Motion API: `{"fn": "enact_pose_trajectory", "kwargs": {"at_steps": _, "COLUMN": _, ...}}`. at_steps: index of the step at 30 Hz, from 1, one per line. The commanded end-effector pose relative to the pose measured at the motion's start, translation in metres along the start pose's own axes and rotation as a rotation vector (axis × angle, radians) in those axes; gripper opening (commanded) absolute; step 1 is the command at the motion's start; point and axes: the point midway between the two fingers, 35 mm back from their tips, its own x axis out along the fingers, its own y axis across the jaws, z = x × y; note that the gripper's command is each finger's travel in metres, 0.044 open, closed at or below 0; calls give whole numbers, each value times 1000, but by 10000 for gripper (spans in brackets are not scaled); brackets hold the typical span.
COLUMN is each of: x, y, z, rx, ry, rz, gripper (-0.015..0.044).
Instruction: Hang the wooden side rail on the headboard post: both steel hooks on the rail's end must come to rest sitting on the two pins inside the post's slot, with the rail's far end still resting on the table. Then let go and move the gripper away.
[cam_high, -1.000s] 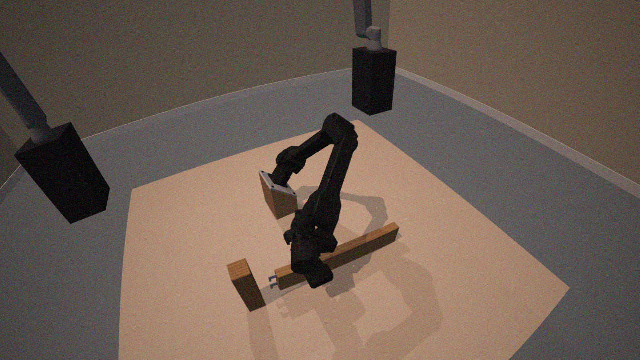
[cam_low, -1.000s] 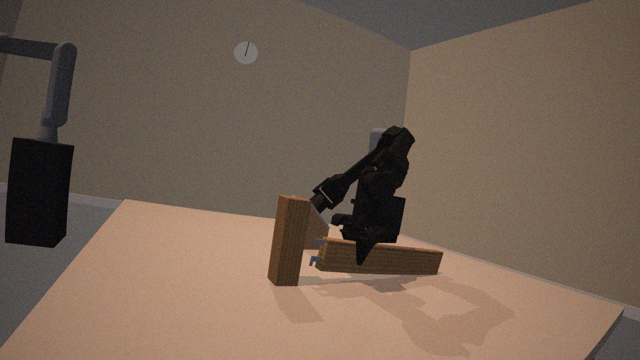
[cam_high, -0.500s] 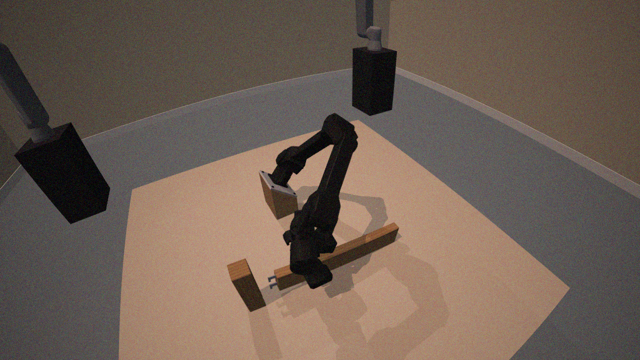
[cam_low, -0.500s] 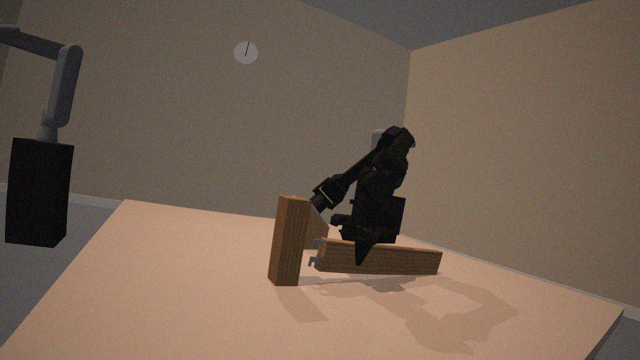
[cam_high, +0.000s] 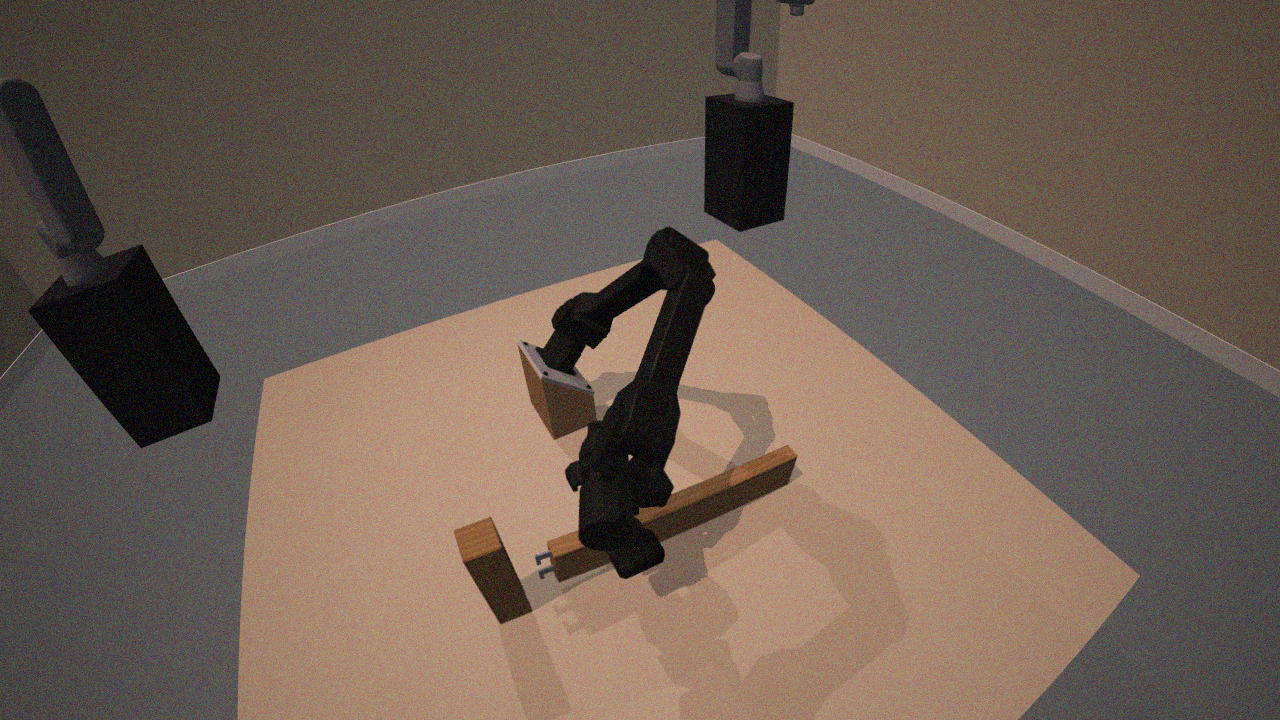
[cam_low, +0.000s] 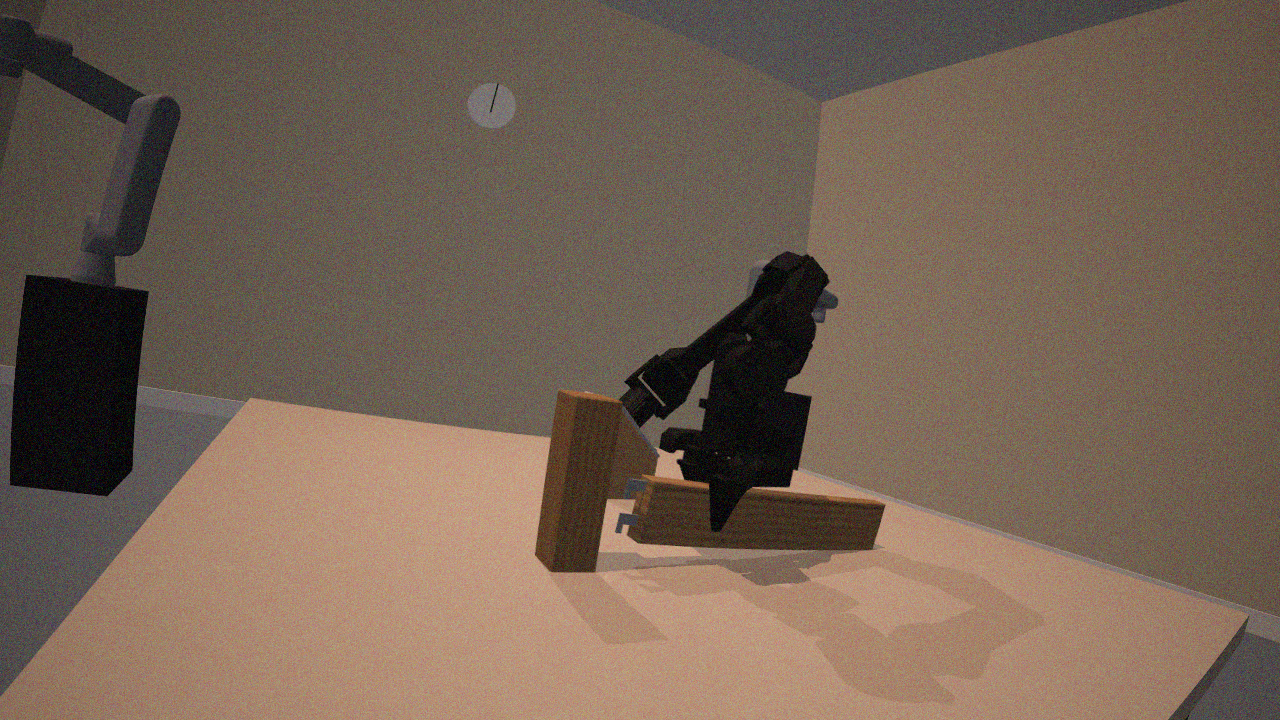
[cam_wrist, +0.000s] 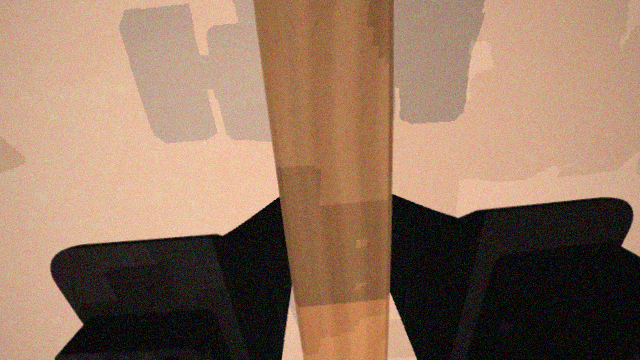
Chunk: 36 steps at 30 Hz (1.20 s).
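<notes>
Exterior view is showing the steel hooks (cam_low: 626, 505) hanging just short of the headboard post (cam_low: 580, 479), while the wrist view is only showing the gripper (cam_wrist: 340, 280) pinching the side rail (cam_wrist: 332, 150).

You've got the tan table (cam_high: 895, 573) carrying the upright headboard post (cam_high: 490, 567) at 7 o'clock from its centre, the arm's wooden base block (cam_high: 559, 402) near centre, and the side rail's (cam_high: 725, 490) far end resting at 3 o'clock.
</notes>
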Motion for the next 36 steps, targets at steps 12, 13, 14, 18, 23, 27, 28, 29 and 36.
{"fn": "enact_pose_trajectory", "kwargs": {"at_steps": 12, "x": -5, "y": 0, "z": -6, "rx": 6, "ry": 5, "rz": -9, "gripper": 0}}
{"fn": "enact_pose_trajectory", "kwargs": {"at_steps": 13, "x": -5, "y": 0, "z": -6, "rx": 6, "ry": 5, "rz": -9, "gripper": 0}}
{"fn": "enact_pose_trajectory", "kwargs": {"at_steps": 14, "x": -4, "y": 0, "z": -6, "rx": 6, "ry": 5, "rz": -9, "gripper": 0}}
{"fn": "enact_pose_trajectory", "kwargs": {"at_steps": 18, "x": -4, "y": 0, "z": -7, "rx": 6, "ry": 5, "rz": -9, "gripper": 0}}
{"fn": "enact_pose_trajectory", "kwargs": {"at_steps": 23, "x": -4, "y": 0, "z": -7, "rx": 6, "ry": 5, "rz": -9, "gripper": 0}}
{"fn": "enact_pose_trajectory", "kwargs": {"at_steps": 27, "x": -5, "y": 0, "z": -8, "rx": 6, "ry": 5, "rz": -9, "gripper": 0}}
{"fn": "enact_pose_trajectory", "kwargs": {"at_steps": 28, "x": -5, "y": 0, "z": -8, "rx": 6, "ry": 5, "rz": -9, "gripper": 0}}
{"fn": "enact_pose_trajectory", "kwargs": {"at_steps": 29, "x": -5, "y": 0, "z": -8, "rx": 6, "ry": 5, "rz": -9, "gripper": 0}}
{"fn": "enact_pose_trajectory", "kwargs": {"at_steps": 36, "x": -5, "y": 0, "z": -9, "rx": 6, "ry": 6, "rz": -9, "gripper": 0}}
